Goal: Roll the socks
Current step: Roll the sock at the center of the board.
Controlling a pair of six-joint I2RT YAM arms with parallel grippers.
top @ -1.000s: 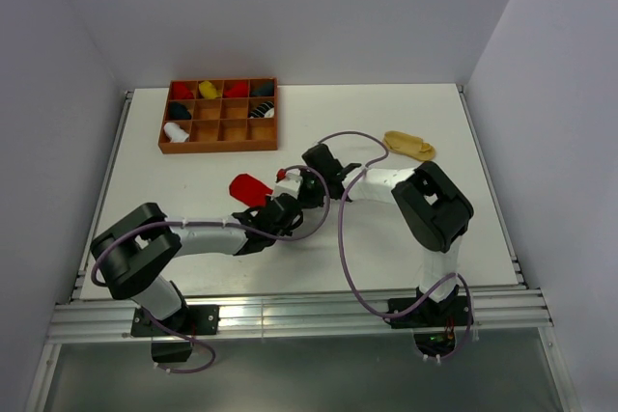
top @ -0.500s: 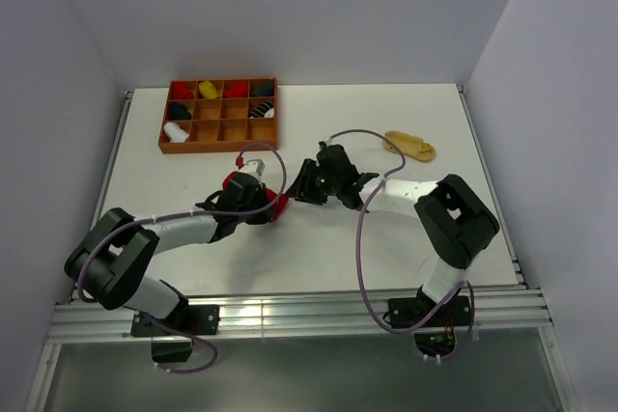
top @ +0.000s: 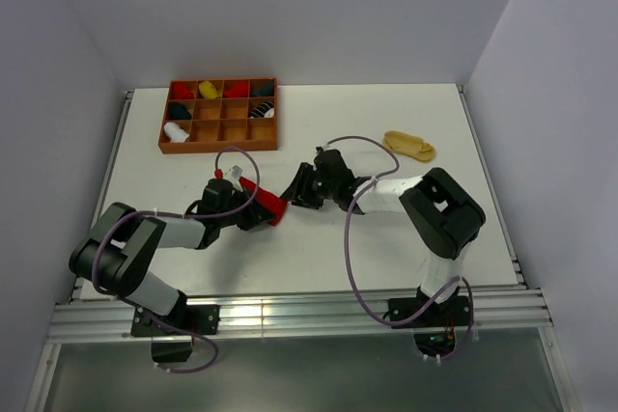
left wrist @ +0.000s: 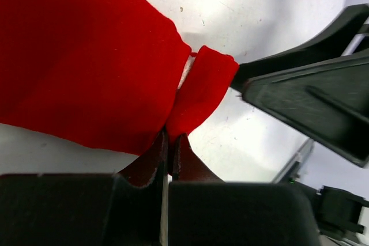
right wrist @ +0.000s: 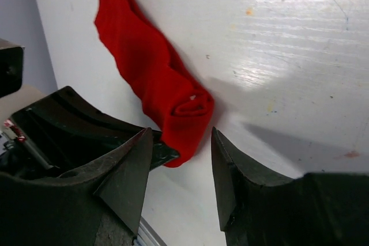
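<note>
A red sock [top: 265,203] lies on the white table, its near end rolled into a small coil [right wrist: 191,106]. My left gripper [top: 253,209] is shut on a folded edge of the red sock [left wrist: 92,56], which it pinches at the jaw tips [left wrist: 170,137]. My right gripper [right wrist: 180,135] stands open just right of the sock, one finger on each side of the rolled end and not touching it; in the top view it [top: 295,190] faces the left gripper. A tan-yellow sock [top: 409,146] lies flat at the far right.
A brown wooden compartment tray [top: 220,145] sits at the back left and holds several rolled socks in red, yellow, black and white. The right arm's cable [top: 350,238] loops over the middle of the table. Walls close in both sides.
The right gripper has opened and let go of the red sock. The left gripper has stayed in nearly the same place, still holding the sock.
</note>
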